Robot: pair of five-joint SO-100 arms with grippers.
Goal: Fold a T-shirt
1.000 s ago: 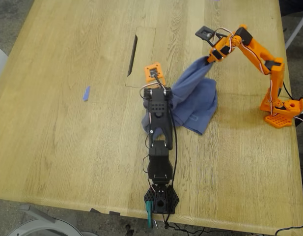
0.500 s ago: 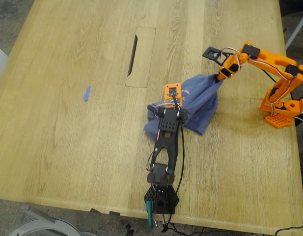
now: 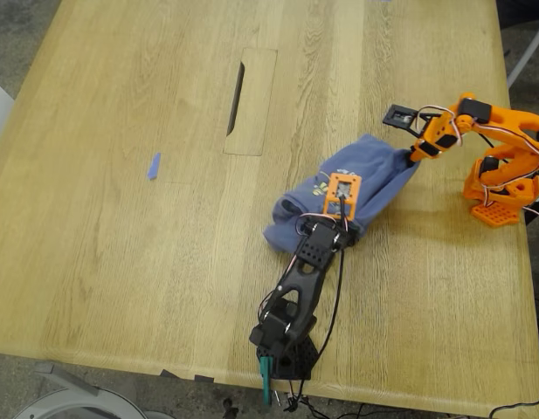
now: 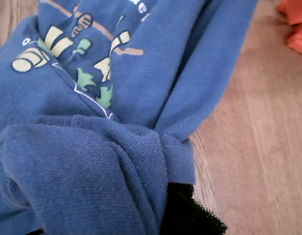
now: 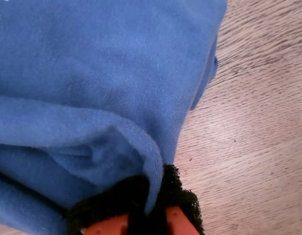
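The slate-blue T-shirt (image 3: 374, 170) lies bunched on the wooden table right of centre in the exterior view, its small cartoon print (image 3: 321, 185) facing up. My first gripper (image 3: 332, 229), on the black arm, is shut on a thick fold of the T-shirt (image 4: 116, 63) at the edge nearest that arm's base; a black pad (image 4: 192, 218) shows under the cloth. My second gripper (image 3: 415, 155), on the orange arm, is shut on the T-shirt's far corner toward the exterior view's right. In the second wrist view its black-padded fingertips (image 5: 180, 196) pinch a hem of the T-shirt (image 5: 92, 73).
A small blue scrap of tape (image 3: 153, 166) lies toward the exterior view's left. A rectangular panel with a dark slot (image 3: 237, 87) is set into the table (image 3: 120, 262). The orange arm's base (image 3: 500, 199) stands at the exterior view's right edge, the black arm's base (image 3: 282, 345) near the front edge.
Both arms have swung toward the exterior view's right and lowered. The T-shirt, hanging stretched between the grippers before, now rests bunched on the table with its print showing.
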